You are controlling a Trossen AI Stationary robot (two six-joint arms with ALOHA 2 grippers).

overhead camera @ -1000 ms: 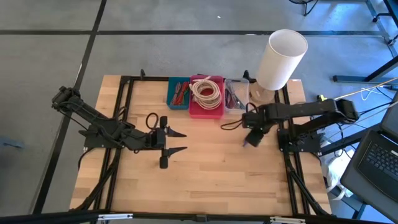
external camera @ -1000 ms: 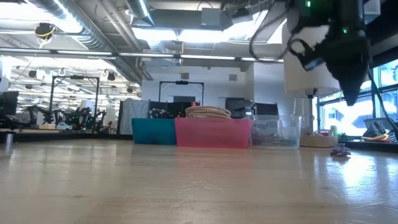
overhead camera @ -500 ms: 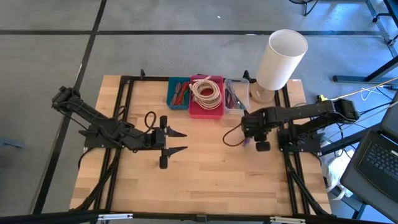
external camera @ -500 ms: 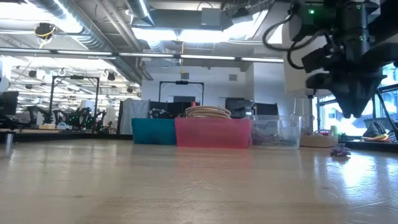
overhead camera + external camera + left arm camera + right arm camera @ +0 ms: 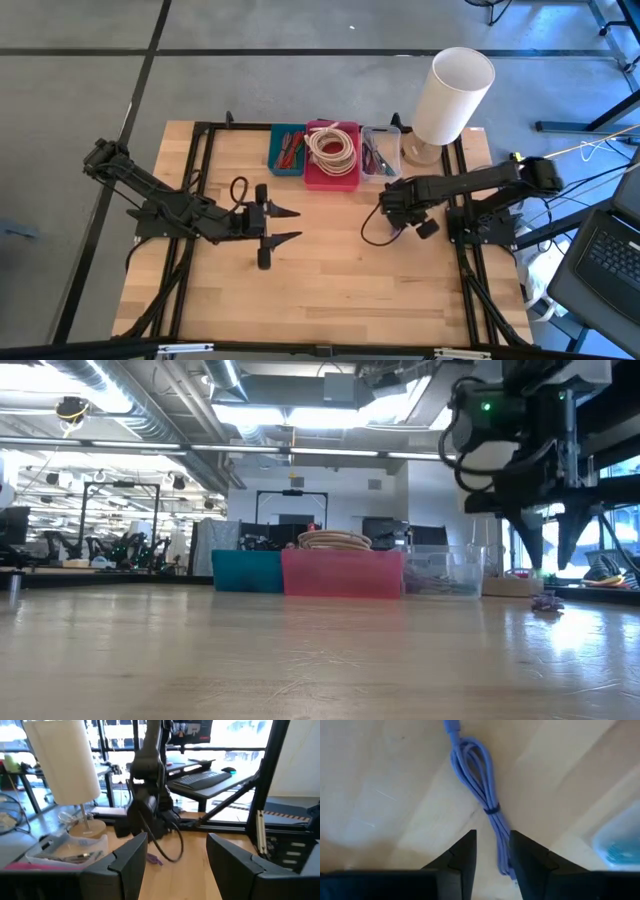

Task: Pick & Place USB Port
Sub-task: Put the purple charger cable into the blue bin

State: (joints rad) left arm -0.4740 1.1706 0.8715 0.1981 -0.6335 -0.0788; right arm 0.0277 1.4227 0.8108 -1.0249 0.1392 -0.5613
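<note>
The right gripper (image 5: 397,212) hangs over the right part of the wooden desk (image 5: 330,270), in front of the clear bin (image 5: 380,150), pointing down at a bundled purple USB cable (image 5: 482,795). In the right wrist view the cable lies flat on the wood, tied near its middle by a dark band, and its lower end runs into the narrow gap between the two dark fingers (image 5: 462,852). The fingers stand close together with only a slim opening; whether they touch the cable cannot be told. From the low view the cable (image 5: 546,601) shows as a small purple heap on the desk near the right edge, with the gripper (image 5: 548,555) above it.

The left gripper (image 5: 278,226) waits over the left-centre of the desk, its fingers about half open and holding nothing.

Along the far edge stand three bins side by side: a teal bin (image 5: 287,150) with red items, a pink bin (image 5: 331,155) holding a coiled cream cable (image 5: 332,145), and the clear bin with small parts. A white lamp (image 5: 450,95) stands at the far right corner.
</note>
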